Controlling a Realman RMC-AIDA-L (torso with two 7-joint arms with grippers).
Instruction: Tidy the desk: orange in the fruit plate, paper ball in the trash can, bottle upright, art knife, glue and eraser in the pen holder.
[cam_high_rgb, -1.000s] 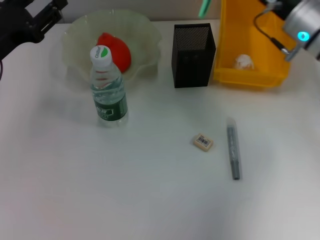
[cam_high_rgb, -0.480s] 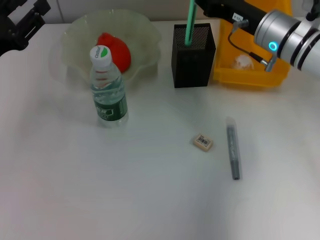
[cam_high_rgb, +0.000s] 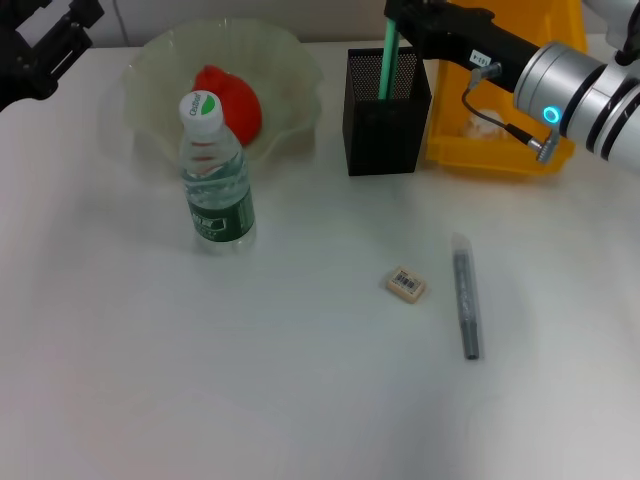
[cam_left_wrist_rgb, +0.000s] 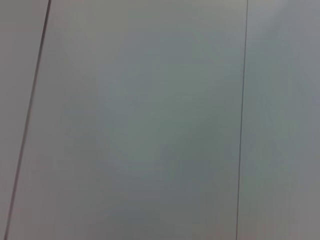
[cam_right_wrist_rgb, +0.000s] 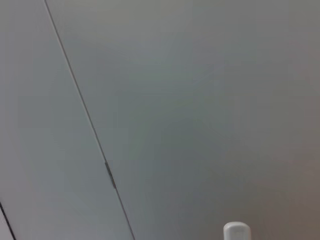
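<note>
Lighting: bright, even, diffuse overhead; soft faint shadows on the desk (cam_high_rgb: 300, 400); mild softness throughout; both wrist views flat, grey, featureless.

The white table (cam_high_rgb: 300, 400) carries a bowl (cam_high_rgb: 290, 60), an upright bottle (cam_high_rgb: 216, 180), a black mesh holder (cam_high_rgb: 385, 125) and a yellow bin (cam_high_rgb: 500, 150). An eraser (cam_high_rgb: 406, 284) and a grey knife (cam_high_rgb: 466, 296) lie near each other on it.
</note>
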